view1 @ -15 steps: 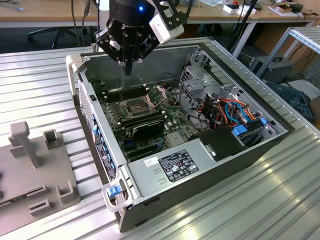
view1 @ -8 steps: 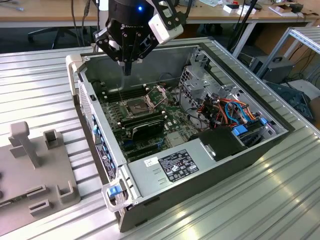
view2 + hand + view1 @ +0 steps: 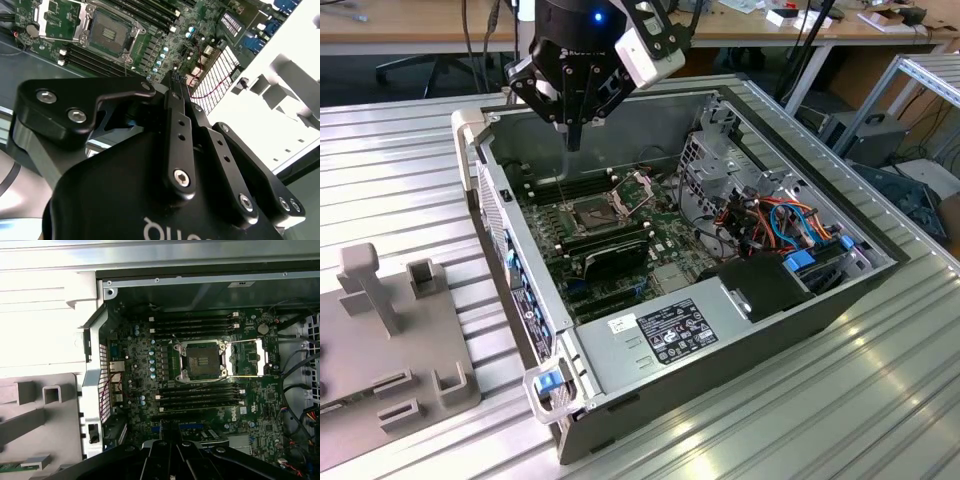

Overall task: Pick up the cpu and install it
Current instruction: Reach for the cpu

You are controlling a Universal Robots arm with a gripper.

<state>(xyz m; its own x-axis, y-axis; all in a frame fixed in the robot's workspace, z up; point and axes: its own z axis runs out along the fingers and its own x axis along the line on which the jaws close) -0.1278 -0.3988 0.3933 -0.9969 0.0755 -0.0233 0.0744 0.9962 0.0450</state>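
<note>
Cpu: can't place it from these angles, and nothing sits pinched in the gripper [image 3: 573, 140]. Ribbed metal tabletop [image 3: 820, 400] carries the open computer case [image 3: 515, 265] at its middle and a grey fixture [image 3: 390, 340] at its edge on the exterior view's left. Green motherboard [image 3: 145, 390] lines the case floor. That gripper hovers over the motherboard, fingertips drawn tight together. Down on the board, the dark socket [image 3: 202, 360] shows its pin field, with the retention frame [image 3: 245, 357] swung open just beside it.
</note>
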